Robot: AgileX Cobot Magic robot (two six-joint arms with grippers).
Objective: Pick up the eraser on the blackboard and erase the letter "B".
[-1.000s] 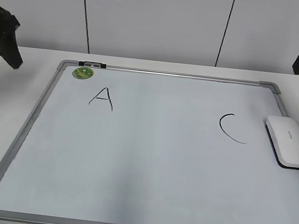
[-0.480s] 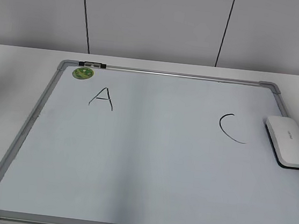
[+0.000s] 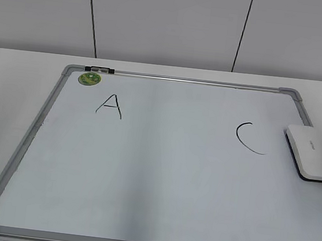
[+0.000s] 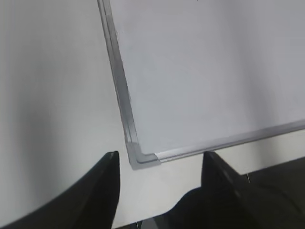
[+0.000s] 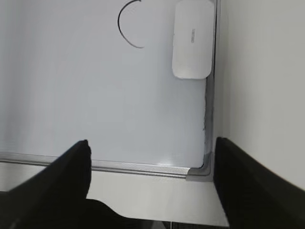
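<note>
White, smooth plastic makes up the eraser point(image 5: 192, 39), a rounded rectangular block with a thin black underside that shows at its near edge in the exterior view. It lies flat on the blackboard point(image 3: 160, 178), at the board's right edge, touching or nearly touching the metal frame. Seen from the right gripper point(image 5: 150, 179), it is ahead and a little to the right, well apart from the fingers; the letter "C" point(image 5: 129, 24) is just to its left.

I judge the eraser is light and stiff, not fragile, but its glossy top looks slippery. The best hold seems to be across the two long sides, near the middle, so the block stays level and the black face can press flat on the board.

The board surface is glossy white, with a silver-grey metal frame and grey rounded plastic corners. The letter "A" point(image 3: 110, 105) stands far to the left, near a small round green sticker point(image 3: 89, 78). Between "A" and "C" I see no letter "B"; that area looks blank.

The right gripper has its jaws spread wide, holding nothing. The left gripper point(image 4: 159, 169) is also spread and empty, above the board's near left corner.
</note>
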